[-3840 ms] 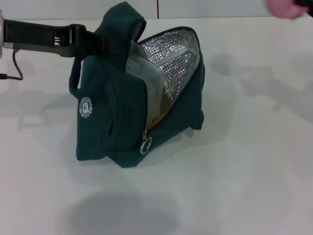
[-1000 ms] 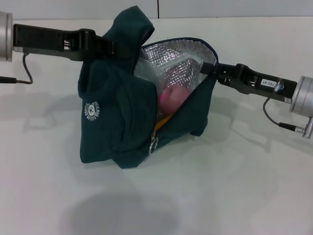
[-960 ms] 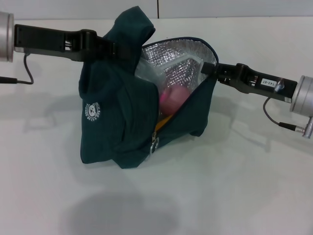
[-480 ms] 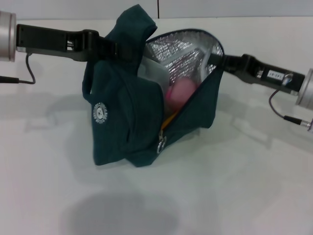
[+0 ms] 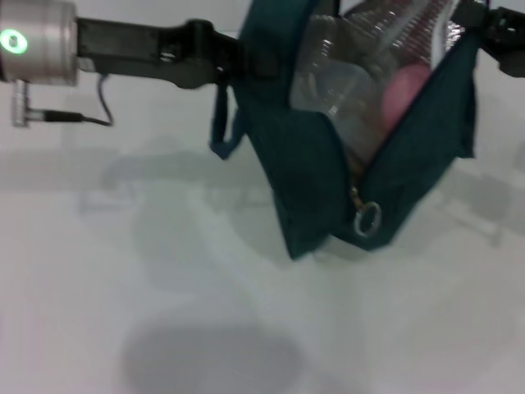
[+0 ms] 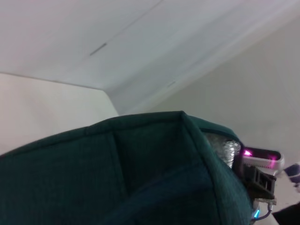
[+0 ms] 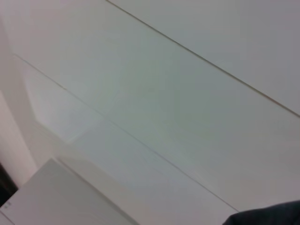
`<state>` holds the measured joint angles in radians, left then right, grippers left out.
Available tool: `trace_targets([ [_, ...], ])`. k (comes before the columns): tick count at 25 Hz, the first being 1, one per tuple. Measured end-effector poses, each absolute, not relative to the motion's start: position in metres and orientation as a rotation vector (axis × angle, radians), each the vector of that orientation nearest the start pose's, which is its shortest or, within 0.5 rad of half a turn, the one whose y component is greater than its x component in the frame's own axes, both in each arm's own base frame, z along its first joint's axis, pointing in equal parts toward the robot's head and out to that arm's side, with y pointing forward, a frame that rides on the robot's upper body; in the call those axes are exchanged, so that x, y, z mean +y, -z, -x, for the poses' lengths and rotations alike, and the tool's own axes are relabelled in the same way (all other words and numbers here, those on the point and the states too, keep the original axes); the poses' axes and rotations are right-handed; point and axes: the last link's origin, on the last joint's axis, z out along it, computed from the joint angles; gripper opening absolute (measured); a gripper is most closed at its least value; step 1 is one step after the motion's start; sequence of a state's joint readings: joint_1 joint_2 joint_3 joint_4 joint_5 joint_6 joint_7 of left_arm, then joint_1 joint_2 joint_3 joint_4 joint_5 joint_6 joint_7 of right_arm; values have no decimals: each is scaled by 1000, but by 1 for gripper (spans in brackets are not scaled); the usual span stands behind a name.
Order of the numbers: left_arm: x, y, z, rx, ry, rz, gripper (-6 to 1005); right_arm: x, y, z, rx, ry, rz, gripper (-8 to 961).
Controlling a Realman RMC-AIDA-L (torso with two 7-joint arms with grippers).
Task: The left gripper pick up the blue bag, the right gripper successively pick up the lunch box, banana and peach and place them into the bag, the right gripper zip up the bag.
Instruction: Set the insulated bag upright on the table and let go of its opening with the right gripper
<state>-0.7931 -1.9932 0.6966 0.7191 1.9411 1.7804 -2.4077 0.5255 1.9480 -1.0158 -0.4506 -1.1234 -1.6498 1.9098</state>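
Over the white counter (image 5: 164,312) the one blue bag (image 5: 328,164) hangs unzipped with one peach (image 5: 404,92) and the lunch box (image 5: 344,82) inside, the left claw (image 5: 234,70) clamped on its upper fabric and the right claw (image 5: 480,16) at its far rim, grip unclear, no writing legible.

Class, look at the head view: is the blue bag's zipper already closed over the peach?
No. The blue bag gapes open at the top, with the pink peach showing inside and the ring pull low down.

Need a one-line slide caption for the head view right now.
Left gripper and right gripper hold the open blue bag up, peach and lunch box inside, zipper unclosed.
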Motion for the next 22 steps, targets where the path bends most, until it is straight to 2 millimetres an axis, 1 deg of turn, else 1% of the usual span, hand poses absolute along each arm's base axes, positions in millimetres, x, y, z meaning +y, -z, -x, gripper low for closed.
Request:
trace_targets([
  [2,376,-32,156,-1654,894,2764,34,342,-59,-229,1316,-1649,2314,30],
  [5,375,-14,158,-1673,922,2735,34,335,-54,-242,1353,-1585,2306,29],
  [8,372,-2,165,-1687,925,2699,34,330,-47,-252,1394,-1498,2314,29],
  [10,370,5,173,-1703,919,2663,34,329,-43,-257,1406,-1452,2313,29],
  [13,366,10,181,-1723,923,2639,34,328,-42,-260,1398,-1436,2306,29],
  [16,364,11,184,-1731,915,2637,34,328,-43,-260,1388,-1436,2303,31],
  [19,363,10,186,-1734,912,2641,34,329,-44,-259,1376,-1436,2307,32],
  [22,363,9,185,-1726,925,2642,34,328,-48,-257,1324,-1460,2319,34],
])
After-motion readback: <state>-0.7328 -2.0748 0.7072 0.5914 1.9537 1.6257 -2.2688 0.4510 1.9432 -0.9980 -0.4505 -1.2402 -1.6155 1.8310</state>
